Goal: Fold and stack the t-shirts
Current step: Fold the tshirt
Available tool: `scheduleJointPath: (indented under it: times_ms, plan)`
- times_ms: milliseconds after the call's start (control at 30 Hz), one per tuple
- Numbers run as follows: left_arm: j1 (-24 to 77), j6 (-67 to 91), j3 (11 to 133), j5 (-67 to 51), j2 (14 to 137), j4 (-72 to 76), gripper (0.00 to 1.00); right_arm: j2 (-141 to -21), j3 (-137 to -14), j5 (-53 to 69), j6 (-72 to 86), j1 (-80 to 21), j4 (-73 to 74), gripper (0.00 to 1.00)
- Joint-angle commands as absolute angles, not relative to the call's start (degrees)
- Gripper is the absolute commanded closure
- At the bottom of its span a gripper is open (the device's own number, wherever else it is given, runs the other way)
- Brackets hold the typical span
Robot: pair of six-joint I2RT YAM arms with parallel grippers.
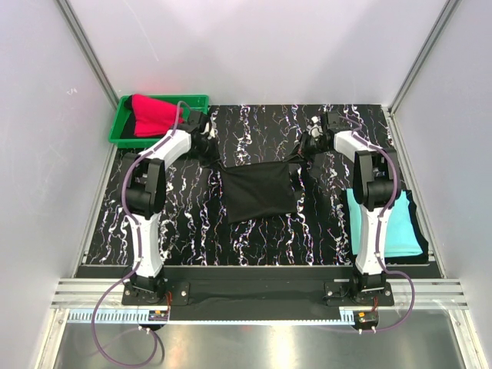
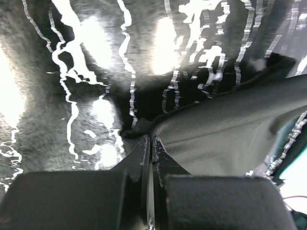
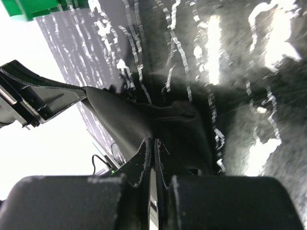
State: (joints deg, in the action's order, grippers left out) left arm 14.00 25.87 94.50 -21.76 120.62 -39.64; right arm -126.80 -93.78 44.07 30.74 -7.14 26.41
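Starting nearest the bases, we had the turquoise t-shirt (image 1: 401,229) lying flat, way over on the opposite side from the green tray (image 1: 121,127) and a lot closer to us than it. The right arm (image 1: 374,207) was covering part of it, so we couldn't tell how neat it was.

Next out was the black t-shirt (image 1: 257,192), sitting to the right of the tray and a bit nearer than it. Its far edge was pulled taut crosswise. The rest of the cloth trailed back toward the bases from that edge.

Both grippers were on that far edge. The left gripper (image 2: 151,141) had its jaws pinched right together on the corner closer to the tray. The right gripper (image 3: 153,142) was clamped just as tight on the corner further from the tray. So neither arm was nearer, each had its own corner.

What mattered for us: the shirt's body lay on the near side of both grippers, with the held edge running side to side. Our guess was the next bit needed both grippers to open and let go of that edge.

Furthest out, the red t-shirt (image 1: 154,114) was heaped inside the tray, not yet folded as far as we could see.
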Motion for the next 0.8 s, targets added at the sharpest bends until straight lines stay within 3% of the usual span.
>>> scheduleJointPath:
  times_ms: [0,167,267,433,500,533,600,767]
  plan:
    - [13.5,23.9,96.9,-17.8,121.4,-40.7,1.0,-128.6,-97.3,43.3,30.3,-7.3,26.5,0.93]
    - [12.9,22.8,97.4,-15.6,122.5,-40.7,1.0,-130.5,-99.5,42.8,30.7,-7.3,26.9,0.92]
    - [12.5,22.1,98.0,-14.9,123.0,-40.8,0.91,-131.9,-101.4,42.5,30.8,-7.2,27.4,0.82]
    - [12.5,20.6,99.6,-11.9,122.3,-42.2,0.6,-136.0,-111.8,38.5,27.6,-6.7,35.4,0.59]
    - [12.6,20.1,100.5,-9.5,120.9,-43.8,0.51,-137.4,-118.3,36.2,23.8,-6.7,43.0,0.57]
    - [12.5,20.0,100.5,-9.1,118.8,-44.1,0.33,-137.1,-119.3,35.3,23.0,-6.7,44.4,0.55]
    - [12.5,20.0,99.5,-9.8,116.3,-44.6,0.34,-134.3,-118.9,34.8,22.6,-6.7,45.6,0.53]
    - [13.8,23.8,93.7,-17.2,107.9,-39.9,0.5,-126.8,-111.7,39.8,26.9,-8.8,41.8,0.5]
